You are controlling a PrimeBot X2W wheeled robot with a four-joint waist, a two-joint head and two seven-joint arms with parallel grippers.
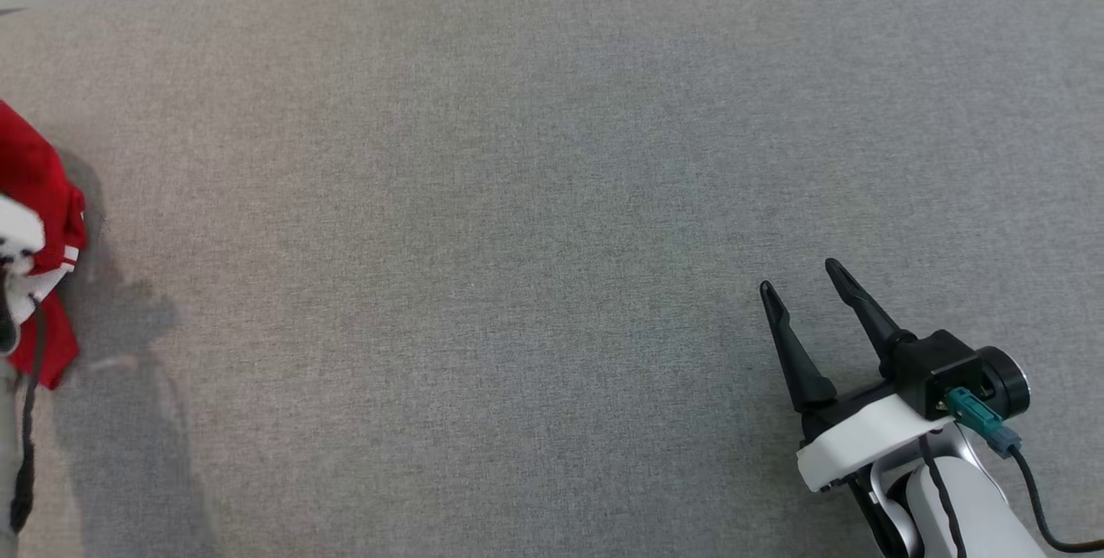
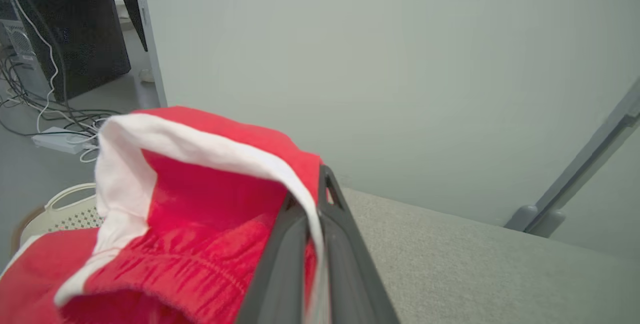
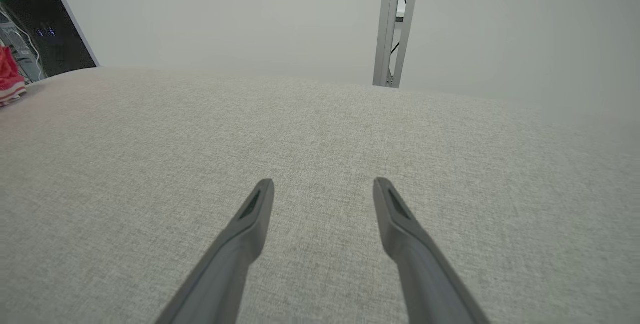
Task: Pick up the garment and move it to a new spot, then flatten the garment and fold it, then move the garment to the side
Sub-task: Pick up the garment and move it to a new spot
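The garment [image 1: 39, 222] is red with white trim and hangs at the far left edge of the grey table [image 1: 517, 196]. In the left wrist view the garment [image 2: 200, 204] bunches around my left gripper [image 2: 312, 199], whose two dark fingers are shut on a fold of its white-edged cloth. The garment's edge [image 3: 10, 76] shows small at the far left of the right wrist view. My right gripper [image 1: 798, 275] rests low over the table at the lower right, open with nothing between its fingers [image 3: 257, 204].
A pale perforated basket [image 2: 55, 214] sits below the garment beside the table. Cables and a power strip [image 2: 57, 141] lie on the floor near a dark cabinet [image 2: 75, 38]. A grey metal post [image 3: 395, 23] stands behind the table's far edge.
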